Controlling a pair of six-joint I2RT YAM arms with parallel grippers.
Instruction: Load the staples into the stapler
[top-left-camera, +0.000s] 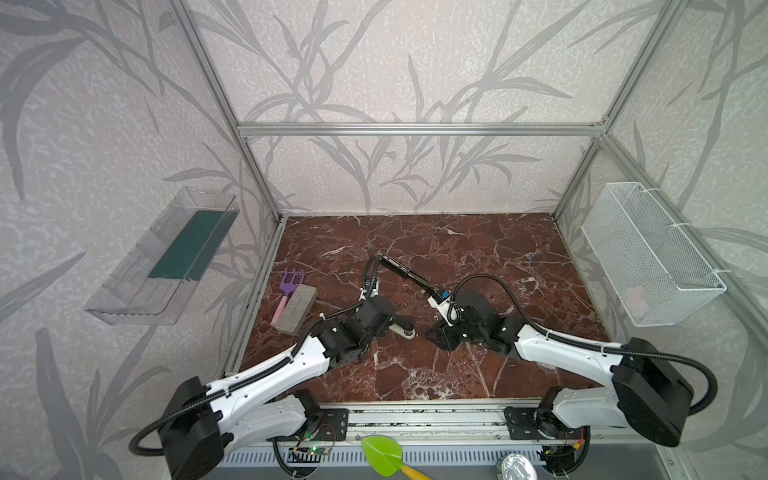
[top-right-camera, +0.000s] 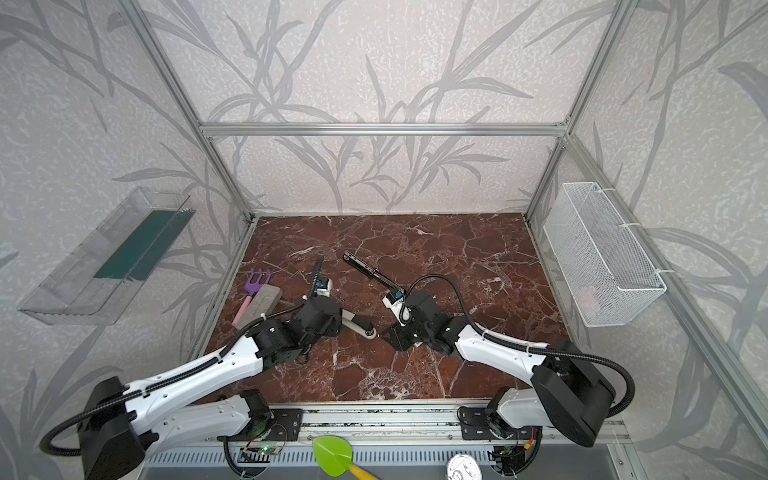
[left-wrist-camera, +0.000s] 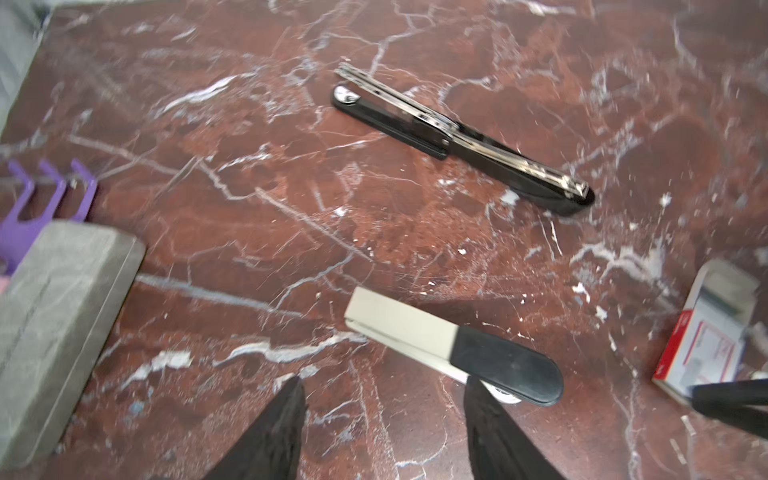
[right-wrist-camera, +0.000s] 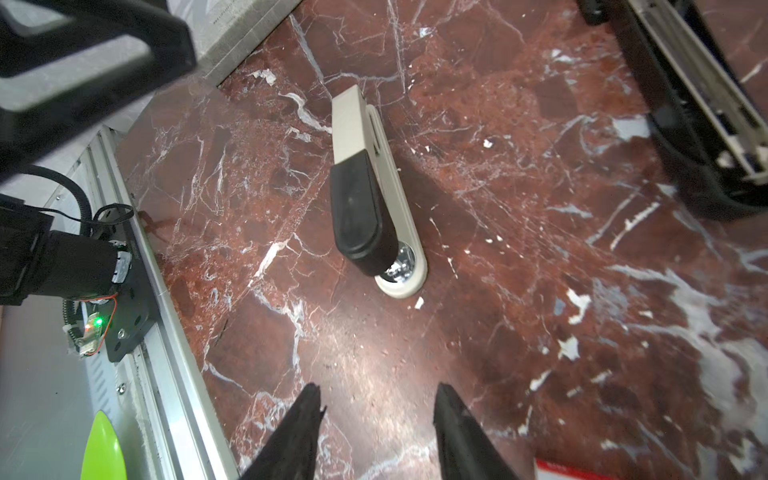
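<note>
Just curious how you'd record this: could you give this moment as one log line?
left gripper: open, empty, by grey stapler | right gripper: open, empty | black stapler: opened flat | staples: not held, tray partly out

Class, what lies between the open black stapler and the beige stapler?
Only bare marble tabletop separates the black stapler and beige stapler; the left wrist view shows it.

Staplers: two are counted, a grey stapler (left-wrist-camera: 453, 347) and a black stapler (left-wrist-camera: 461, 137) beyond it.
Staples box (left-wrist-camera: 702, 336): one, laid near the grey stapler.
Toy tools: two, purple rake (top-left-camera: 287, 291), green trowel (top-left-camera: 382, 455).
Grey block (top-left-camera: 297, 309): one.
</note>
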